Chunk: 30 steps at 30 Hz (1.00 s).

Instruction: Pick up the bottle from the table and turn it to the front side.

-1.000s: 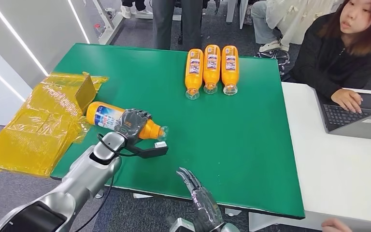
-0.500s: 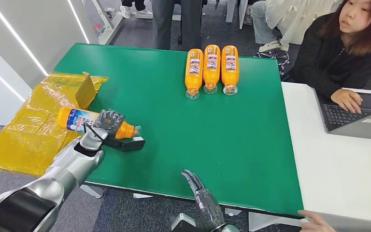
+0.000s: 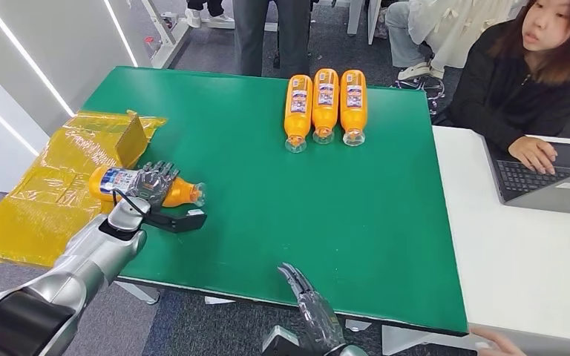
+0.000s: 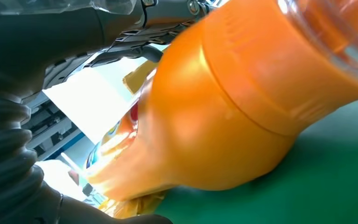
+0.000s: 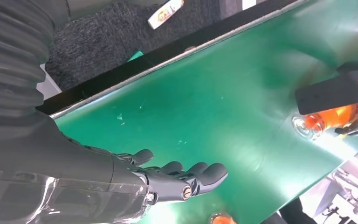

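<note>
The orange bottle [image 3: 184, 193] with a blue and white label lies on its side at the left edge of the green table [image 3: 326, 215], its clear cap pointing right. My left hand [image 3: 152, 183] lies over its middle with the fingers spread apart and straightened above it, no longer curled around it. In the left wrist view the bottle [image 4: 223, 116] looms very close, resting on the green surface. My right hand [image 3: 313, 315] hangs open above the table's front edge, fingers straight. The right wrist view shows this hand [image 5: 168, 179] above the table edge and the bottle's cap [image 5: 317, 123] far off.
Three more orange bottles [image 3: 325, 100] lie side by side at the table's back. A box wrapped in yellow film [image 3: 59, 185] lies over the table's left edge. A person [image 3: 534, 67] works at a laptop [image 3: 549, 182] on the white table [image 3: 519, 252] to the right.
My left hand carried the bottle leftward to the table's left edge. Its fingers, curled around the bottle before, now stand spread over it. The right hand barely moved.
</note>
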Each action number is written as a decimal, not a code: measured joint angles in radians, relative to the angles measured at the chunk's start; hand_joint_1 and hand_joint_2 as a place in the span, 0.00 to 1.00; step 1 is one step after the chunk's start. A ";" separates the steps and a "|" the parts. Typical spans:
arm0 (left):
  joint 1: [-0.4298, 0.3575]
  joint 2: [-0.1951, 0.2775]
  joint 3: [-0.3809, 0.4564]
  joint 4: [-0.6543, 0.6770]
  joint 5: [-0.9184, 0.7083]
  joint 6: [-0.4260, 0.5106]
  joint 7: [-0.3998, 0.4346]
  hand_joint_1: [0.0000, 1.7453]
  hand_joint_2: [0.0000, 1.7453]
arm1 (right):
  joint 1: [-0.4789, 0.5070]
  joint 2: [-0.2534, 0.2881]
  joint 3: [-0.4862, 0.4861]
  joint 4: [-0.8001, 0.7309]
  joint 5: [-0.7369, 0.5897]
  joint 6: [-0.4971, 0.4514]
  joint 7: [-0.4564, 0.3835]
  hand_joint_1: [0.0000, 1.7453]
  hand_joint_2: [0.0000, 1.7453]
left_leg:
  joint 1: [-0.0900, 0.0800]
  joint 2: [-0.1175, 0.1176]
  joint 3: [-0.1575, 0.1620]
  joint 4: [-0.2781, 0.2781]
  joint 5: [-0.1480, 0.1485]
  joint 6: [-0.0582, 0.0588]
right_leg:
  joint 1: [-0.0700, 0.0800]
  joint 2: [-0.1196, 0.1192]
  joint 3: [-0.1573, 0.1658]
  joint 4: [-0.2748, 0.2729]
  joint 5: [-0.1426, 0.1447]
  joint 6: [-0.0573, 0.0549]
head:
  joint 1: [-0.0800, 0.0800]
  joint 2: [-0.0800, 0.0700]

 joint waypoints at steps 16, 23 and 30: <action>0.132 0.006 0.116 -0.125 0.196 0.506 -0.211 0.00 1.00 | 0.037 0.000 -0.041 -0.006 -0.052 -0.134 -0.043 0.00 1.00 | -0.001 0.000 0.000 0.000 0.000 0.000 | 0.000 0.000 0.000 0.000 0.000 0.000 | 0.000 0.000; 0.438 -0.007 0.220 -0.705 0.519 0.352 -0.436 0.00 1.00 | 0.099 -0.020 -0.101 -0.070 -0.060 -0.242 -0.026 0.00 1.00 | -0.001 0.002 -0.001 0.000 -0.002 0.000 | -0.001 0.002 -0.001 -0.002 -0.001 0.000 | 0.000 0.000; 0.656 -0.027 0.215 -1.141 0.977 0.125 -0.665 0.00 1.00 | 0.171 -0.050 -0.162 -0.171 -0.070 -0.311 -0.051 0.00 1.00 | -0.001 0.002 -0.001 0.000 -0.004 0.000 | 0.000 0.002 -0.001 -0.002 -0.001 0.001 | 0.000 0.000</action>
